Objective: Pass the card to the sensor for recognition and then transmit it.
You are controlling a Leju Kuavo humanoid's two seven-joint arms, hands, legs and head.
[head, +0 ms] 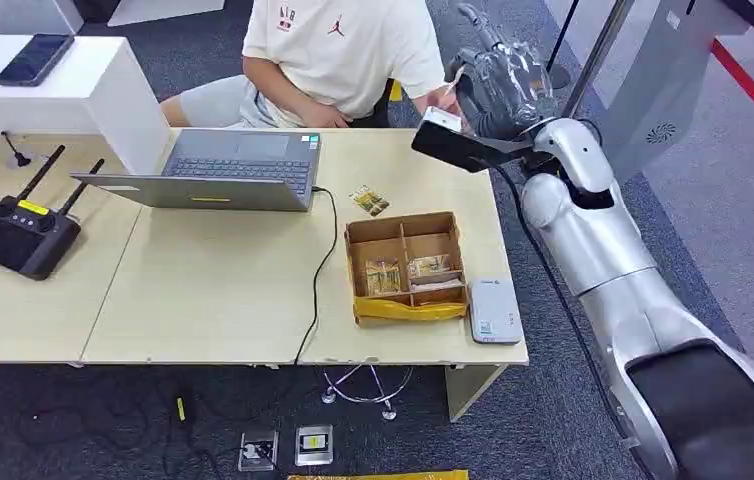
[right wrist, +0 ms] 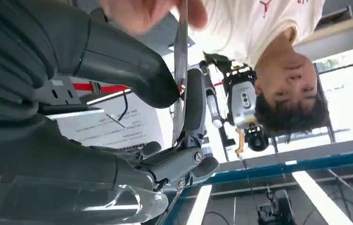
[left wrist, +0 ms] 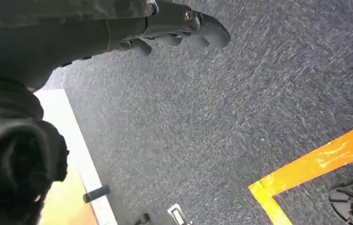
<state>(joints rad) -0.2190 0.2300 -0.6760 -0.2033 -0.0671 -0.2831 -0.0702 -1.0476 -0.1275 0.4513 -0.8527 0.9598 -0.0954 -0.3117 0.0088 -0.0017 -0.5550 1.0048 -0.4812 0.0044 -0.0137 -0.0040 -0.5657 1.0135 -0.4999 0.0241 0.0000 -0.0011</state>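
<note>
Past the table's (head: 203,300) far corner, right hand (head: 501,85) pinches 1 card (right wrist: 180,70), a person's hand (right wrist: 142,11) on it too. 1 box (head: 405,262), 1 sensor (head: 494,311), 1 laptop (head: 238,170). Left hand (left wrist: 174,28) holds nothing, fingers look nearly straight.

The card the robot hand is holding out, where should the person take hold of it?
Take the card by its free end, away from the right robot hand, which pinches it near the other end between thumb and finger; a person's hand is already there.
</note>
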